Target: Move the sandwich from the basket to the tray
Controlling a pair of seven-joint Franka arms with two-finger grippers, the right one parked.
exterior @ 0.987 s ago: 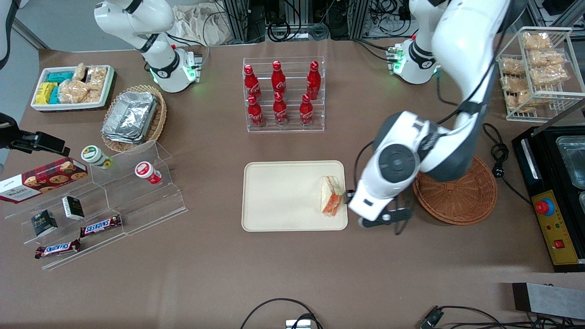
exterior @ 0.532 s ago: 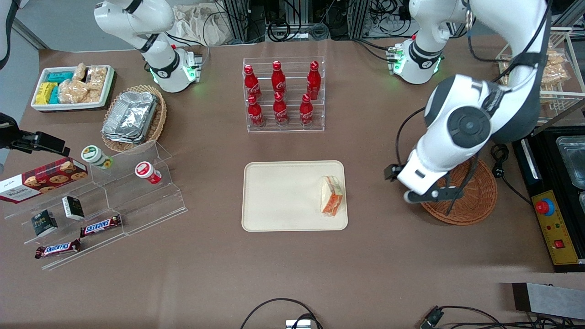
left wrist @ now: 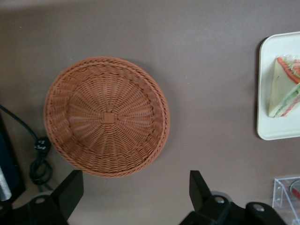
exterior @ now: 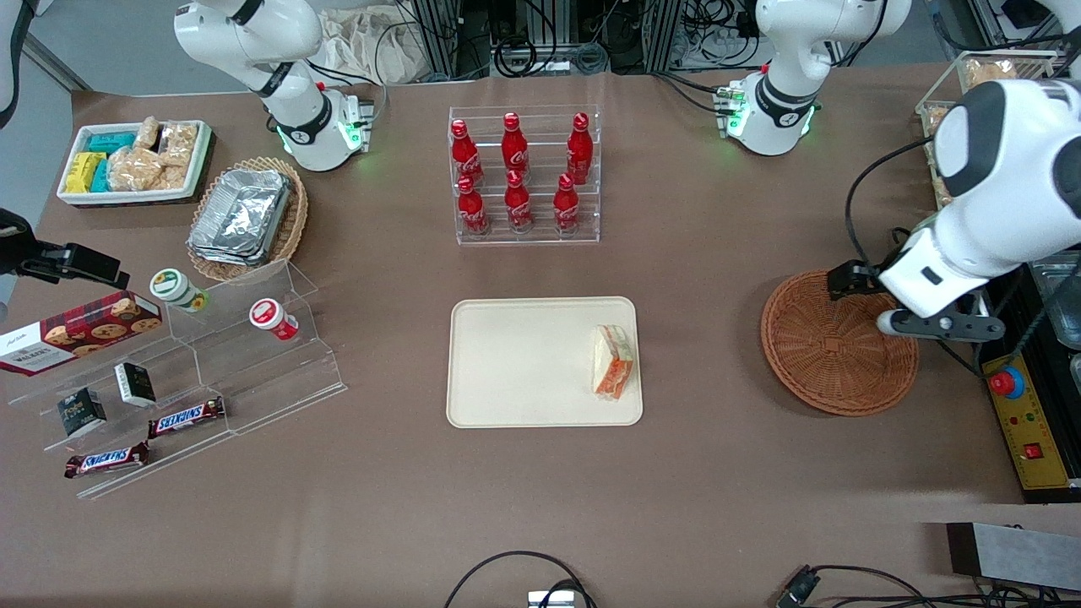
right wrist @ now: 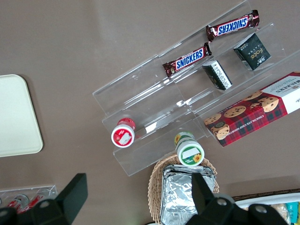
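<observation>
The sandwich (exterior: 613, 362), a pale wrapped wedge with orange and green filling, lies on the cream tray (exterior: 524, 363) near the tray's end toward the working arm. It also shows in the left wrist view (left wrist: 284, 89) on the tray (left wrist: 272, 126). The round reddish-brown wicker basket (exterior: 839, 343) is empty and shows in the left wrist view too (left wrist: 107, 116). My left gripper (exterior: 929, 325) is high above the basket's rim toward the working arm's end of the table. It is open and empty (left wrist: 135, 197).
A clear rack of red bottles (exterior: 524, 173) stands farther from the front camera than the tray. A black box with a red button (exterior: 1026, 371) and a black cable (exterior: 920, 291) lie beside the basket. A wire rack of snack bags (exterior: 980, 110) stands near the table's edge.
My left gripper has moved away from the tray, over the basket, toward the working arm's end of the table, and has risen. The sandwich stays on the tray.
</observation>
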